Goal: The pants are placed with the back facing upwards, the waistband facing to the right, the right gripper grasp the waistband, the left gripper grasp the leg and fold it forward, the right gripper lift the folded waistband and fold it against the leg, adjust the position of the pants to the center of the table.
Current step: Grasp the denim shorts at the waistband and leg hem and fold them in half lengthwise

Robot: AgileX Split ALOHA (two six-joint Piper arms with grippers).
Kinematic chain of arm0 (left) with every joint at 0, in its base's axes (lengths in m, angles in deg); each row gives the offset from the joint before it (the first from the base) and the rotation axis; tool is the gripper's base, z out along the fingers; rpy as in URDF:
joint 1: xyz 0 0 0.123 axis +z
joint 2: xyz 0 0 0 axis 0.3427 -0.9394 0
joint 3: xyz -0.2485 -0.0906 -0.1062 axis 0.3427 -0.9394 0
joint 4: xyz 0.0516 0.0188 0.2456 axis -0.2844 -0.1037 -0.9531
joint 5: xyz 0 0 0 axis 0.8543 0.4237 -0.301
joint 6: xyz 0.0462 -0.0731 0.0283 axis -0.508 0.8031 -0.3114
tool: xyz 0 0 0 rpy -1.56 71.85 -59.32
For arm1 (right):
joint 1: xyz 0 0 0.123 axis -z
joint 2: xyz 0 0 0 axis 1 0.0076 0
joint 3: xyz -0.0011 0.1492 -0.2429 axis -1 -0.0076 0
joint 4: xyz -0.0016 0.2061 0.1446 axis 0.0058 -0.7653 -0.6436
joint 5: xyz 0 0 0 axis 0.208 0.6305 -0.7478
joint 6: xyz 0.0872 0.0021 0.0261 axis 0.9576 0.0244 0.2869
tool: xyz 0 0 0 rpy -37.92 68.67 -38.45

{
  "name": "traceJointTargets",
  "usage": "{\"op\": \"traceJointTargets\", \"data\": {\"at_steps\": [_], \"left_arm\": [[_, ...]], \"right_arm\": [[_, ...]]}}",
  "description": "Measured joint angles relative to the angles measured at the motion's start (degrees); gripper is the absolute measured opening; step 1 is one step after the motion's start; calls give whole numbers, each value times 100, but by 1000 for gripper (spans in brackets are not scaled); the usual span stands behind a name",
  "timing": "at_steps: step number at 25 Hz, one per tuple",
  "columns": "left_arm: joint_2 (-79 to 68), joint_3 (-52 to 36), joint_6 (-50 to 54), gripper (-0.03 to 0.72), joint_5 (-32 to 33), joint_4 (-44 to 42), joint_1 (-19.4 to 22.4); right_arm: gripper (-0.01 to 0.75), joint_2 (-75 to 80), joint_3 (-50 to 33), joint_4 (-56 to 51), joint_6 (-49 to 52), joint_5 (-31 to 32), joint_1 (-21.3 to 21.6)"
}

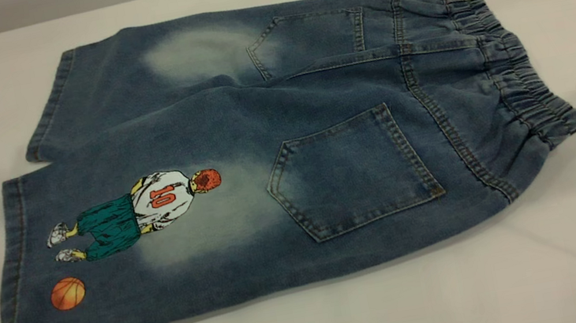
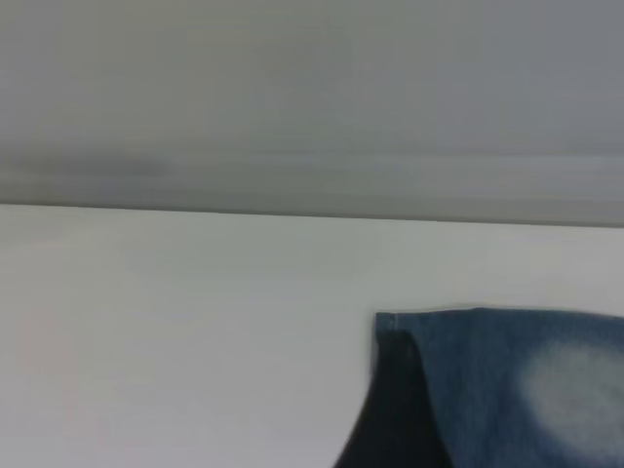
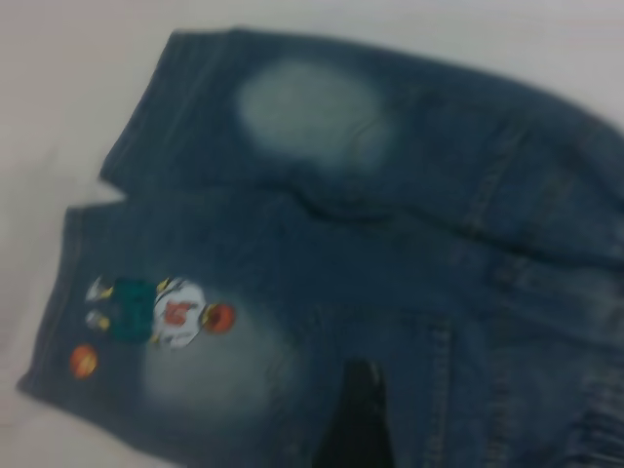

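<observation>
The table (image 1: 574,265) carries the pants (image 1: 275,157) spread flat, back side up, both patch pockets showing. The leg (image 1: 120,242) with the player print and orange ball lies nearest the exterior camera, hem toward the left; the plain leg (image 1: 133,76) lies behind it. The waistband (image 1: 519,76) runs along the right end, gathered. Only a dark tip of the left pincer (image 2: 390,409) shows beside a denim hem, and a dark tip of the right pincer (image 3: 356,419) shows over the shorts; how far either is open I cannot tell, but neither touches cloth.
</observation>
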Motion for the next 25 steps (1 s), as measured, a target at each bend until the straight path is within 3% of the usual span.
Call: {"op": "traceJointTargets", "data": {"at_steps": [6, 17, 21, 25], "left_arm": [[-416, 0, -72, 516, -314, 0, 0], [-497, 0, -182, 516, -377, 5, 0], [-497, 0, -194, 516, -343, 5, 0], [-497, 0, -196, 516, -338, 5, 0]], "right_arm": [[569, 967, 0, -862, -1000, 79, 198], [569, 2475, 0, -2476, -2662, 1134, 1886], [569, 2879, -162, -2516, -2703, 965, 2356], [569, 3135, -496, -2516, -2874, 641, 2476]]}}
